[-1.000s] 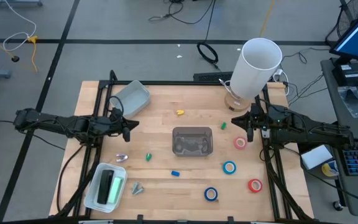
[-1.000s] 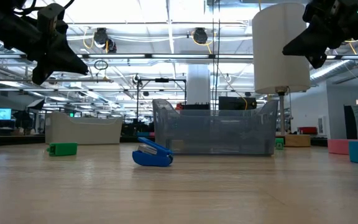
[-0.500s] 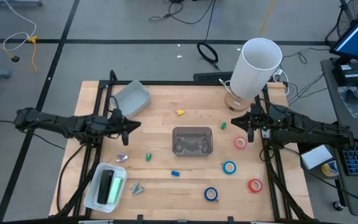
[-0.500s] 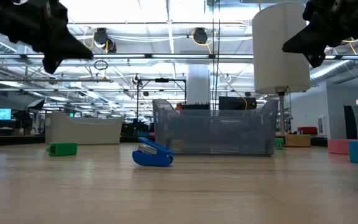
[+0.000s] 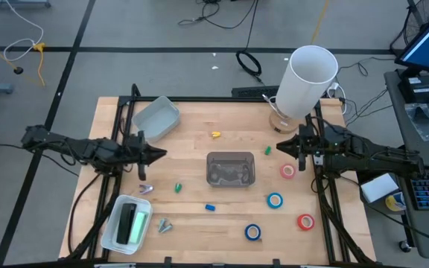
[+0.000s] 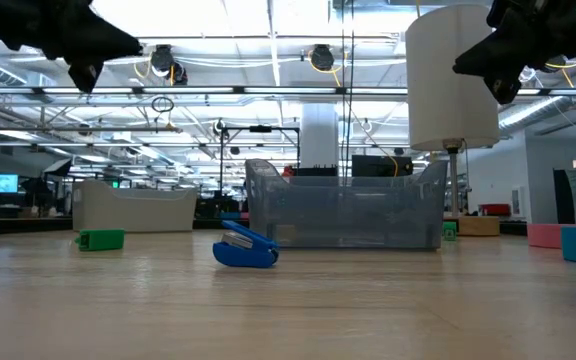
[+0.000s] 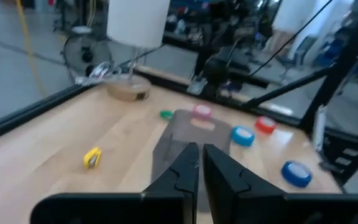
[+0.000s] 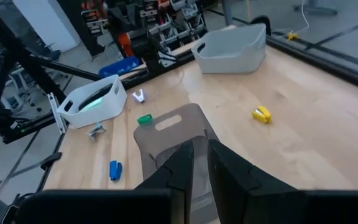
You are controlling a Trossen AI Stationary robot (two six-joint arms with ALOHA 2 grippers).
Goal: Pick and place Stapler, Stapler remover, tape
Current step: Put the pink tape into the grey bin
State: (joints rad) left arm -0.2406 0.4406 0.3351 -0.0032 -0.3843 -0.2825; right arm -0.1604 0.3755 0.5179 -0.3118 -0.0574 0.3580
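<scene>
Wooden boards formed the table [image 5: 199, 126], and nothing on it had yet been lifted. Both arms hung above it with nothing held. The left gripper [image 5: 157, 153] sat at the 9 o'clock side, its fingers drawn together with only a thin slit between them in the left wrist view. The right gripper [image 5: 282, 145] sat at the 3 o'clock side, its fingers likewise nearly touching.

A clear bin [image 5: 230, 169] stood at the table's centre. The tape lay toward 4 and 5 o'clock: a pinkish red roll [image 5: 287, 171] just beside the bin's right side, a blue roll [image 5: 275, 200] below it, a second blue roll [image 5: 253, 232] near the front edge, and a red roll [image 5: 305, 221] furthest right. A small blue stapler [image 6: 245, 248] lay in front of the bin in the low view. Small green, yellow and metal pieces were scattered around; which of them was the stapler remover could not be told. A white tray [image 5: 127, 222] at 7 o'clock held a dark and green object.

By the look of it, the task stood at its start, in the approach step. Of the tape rolls, the pinkish red one lay nearest the right gripper, so a likely next move called for spreading those fingers, descending over the ring, and closing across its rim.
</scene>
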